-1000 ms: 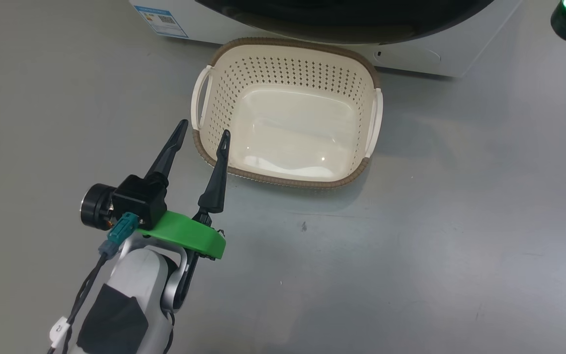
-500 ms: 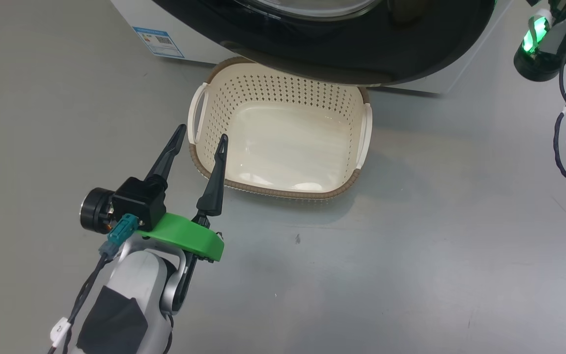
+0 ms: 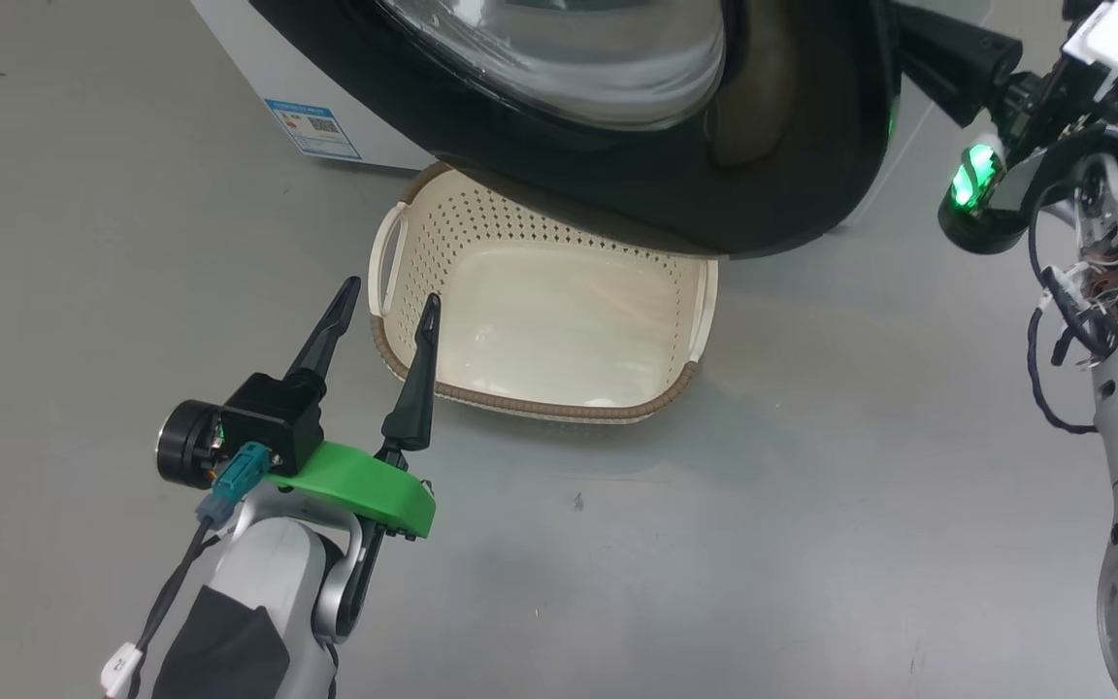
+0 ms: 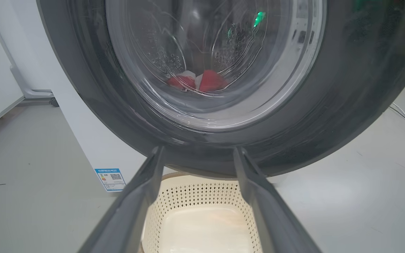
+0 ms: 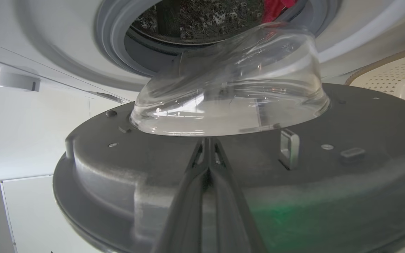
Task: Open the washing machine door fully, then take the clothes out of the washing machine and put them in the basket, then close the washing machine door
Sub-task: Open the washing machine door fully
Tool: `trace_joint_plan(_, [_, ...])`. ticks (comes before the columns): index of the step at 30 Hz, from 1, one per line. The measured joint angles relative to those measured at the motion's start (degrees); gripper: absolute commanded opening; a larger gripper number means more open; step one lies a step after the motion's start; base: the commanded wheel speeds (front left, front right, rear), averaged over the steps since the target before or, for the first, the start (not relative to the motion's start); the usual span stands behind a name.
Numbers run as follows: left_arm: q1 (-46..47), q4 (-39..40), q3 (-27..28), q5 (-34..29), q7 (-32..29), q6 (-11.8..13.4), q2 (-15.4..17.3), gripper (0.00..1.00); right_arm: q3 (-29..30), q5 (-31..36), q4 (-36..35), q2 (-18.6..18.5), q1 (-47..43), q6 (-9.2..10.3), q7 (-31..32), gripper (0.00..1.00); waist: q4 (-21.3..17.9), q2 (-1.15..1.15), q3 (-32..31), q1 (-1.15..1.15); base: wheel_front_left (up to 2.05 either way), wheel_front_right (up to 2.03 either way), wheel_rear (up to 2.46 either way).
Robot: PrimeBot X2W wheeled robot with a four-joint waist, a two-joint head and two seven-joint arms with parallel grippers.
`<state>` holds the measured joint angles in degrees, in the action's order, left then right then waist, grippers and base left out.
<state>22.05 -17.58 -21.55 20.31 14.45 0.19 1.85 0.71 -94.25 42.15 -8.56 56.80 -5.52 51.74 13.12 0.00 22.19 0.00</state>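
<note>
**Door** (image 3: 792, 146). Part-open, in mid-swing. A second ago its black ring only edged the top of the head view. It now reaches far lower and overhangs the far rim of the basket (image 3: 443, 243), which then lay wholly uncovered. The camera has tilted as well, but the door has shifted much more than the basket or the blue sticker (image 3: 312, 126). From the right wrist, its grey inner face and glass bowl (image 5: 230, 88) stand away from the drum (image 5: 188, 21).

**Right end effector** (image 5: 207, 140). Fingers together, holding nothing, with the tips laid against the door's inner face just under the bowl. Judged to be pushing the door outward from behind.

**Left end effector** (image 3: 393, 291). Fingers apart and empty. It hovers over the floor (image 3: 811, 505) just beside the basket's near left corner and points toward the washer (image 3: 258, 58). Its pose is as it was a second ago.

**Clothes** (image 4: 209, 81). Red with a white patch, lying low in the drum and seen through the glass from the left wrist. None are in the basket.

**Basket.** Empty, on the floor directly before the washer, its far side under the door's lower edge. Whether the two touch cannot be told.

**Status.** The opening step is under way and not finished. The door likely needs more swing before the drum can be reached freely. Unloading and closing remain.
</note>
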Motion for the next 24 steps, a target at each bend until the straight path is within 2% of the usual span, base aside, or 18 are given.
trace_joint_plan(10, [-1.9,-0.7,0.4,-0.1,0.0,0.0,0.0,1.0,-1.6,-0.9,-1.8,1.9,-5.5,-0.9,3.3,0.0,-0.2,0.0,-3.0,0.0,0.0,0.0,0.0])
trace_joint_plan(24, [-4.6,-2.1,0.8,-0.1,0.0,-0.1,0.0,1.0,-4.7,-2.1,-6.6,4.0,-13.7,-0.99,6.5,0.0,0.0,0.0,-7.3,0.0,0.0,0.0,0.0])
